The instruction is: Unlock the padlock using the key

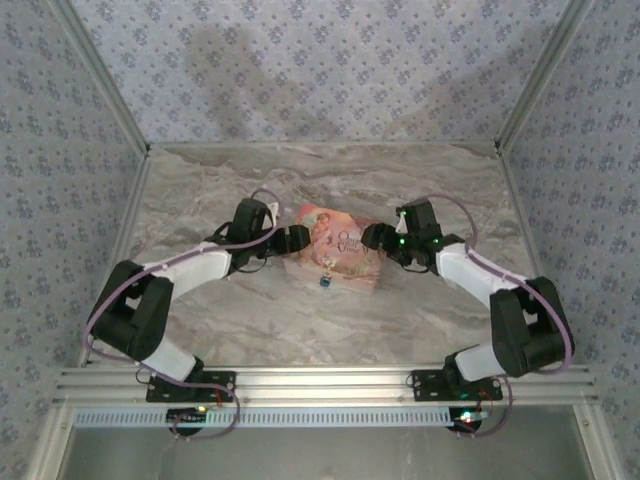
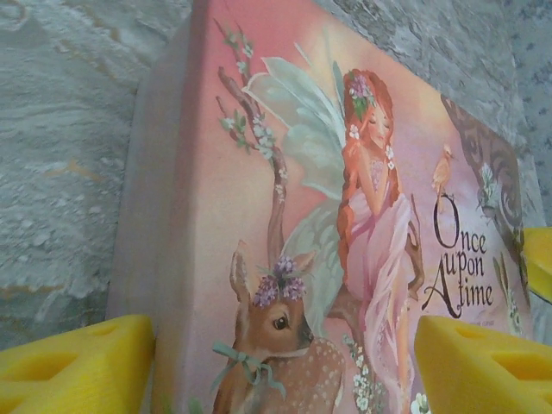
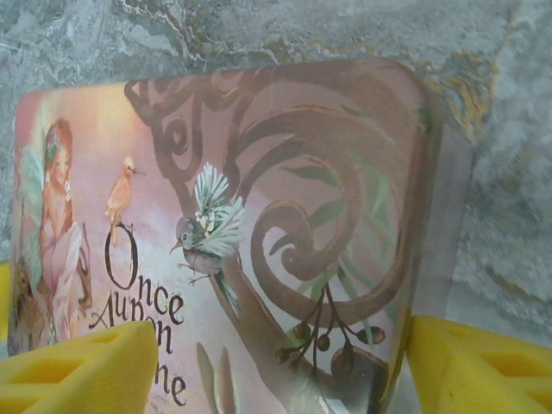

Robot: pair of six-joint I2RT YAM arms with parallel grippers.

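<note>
A pink storybook-style box (image 1: 340, 248) lies at the middle of the table, with a fairy and "Once upon a time" on its lid (image 2: 345, 216). A small padlock (image 1: 326, 279) with a blue body hangs at the box's front edge. The key is too small to make out. My left gripper (image 1: 298, 238) is at the box's left end. It is open (image 2: 285, 366), one yellow finger (image 2: 78, 366) beside the side wall and the other (image 2: 483, 362) over the lid. My right gripper (image 1: 372, 237) is at the right end. It is open (image 3: 280, 366) across the box's rounded corner (image 3: 414, 172).
The marble-patterned tabletop (image 1: 250, 320) is bounded by aluminium posts and patterned cloth walls (image 1: 320, 70). A metal rail (image 1: 320, 385) carrying both arm bases runs along the near edge. A yellow finger of the right gripper (image 2: 539, 259) shows at the right edge of the left wrist view.
</note>
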